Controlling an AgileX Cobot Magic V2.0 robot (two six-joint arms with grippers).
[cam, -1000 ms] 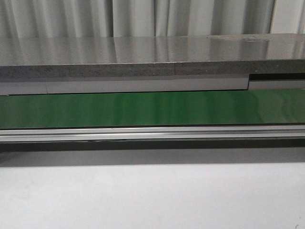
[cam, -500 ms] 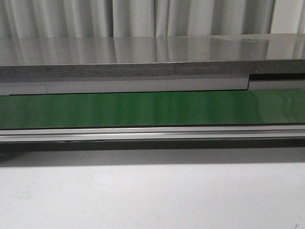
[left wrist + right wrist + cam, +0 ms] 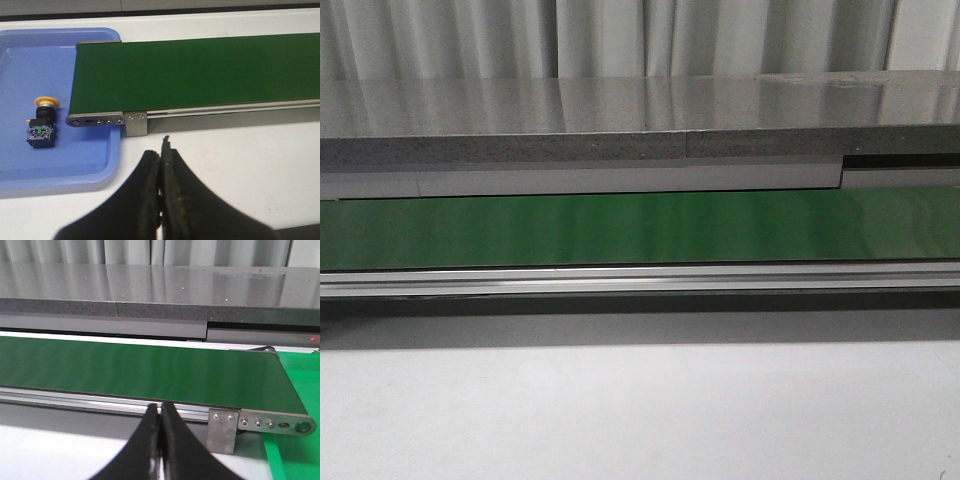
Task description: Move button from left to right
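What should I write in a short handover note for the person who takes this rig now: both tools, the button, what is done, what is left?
Left tool: shut, holding nothing, above the white table near the conveyor's end.
Right tool: shut, holding nothing, in front of the green belt.
Button: stands upright in the blue tray, beside the belt's end, untouched. The front view does not show it.
Done: nothing visible yet.
Left: open the left tool, pick up the button, bring it to the right side.
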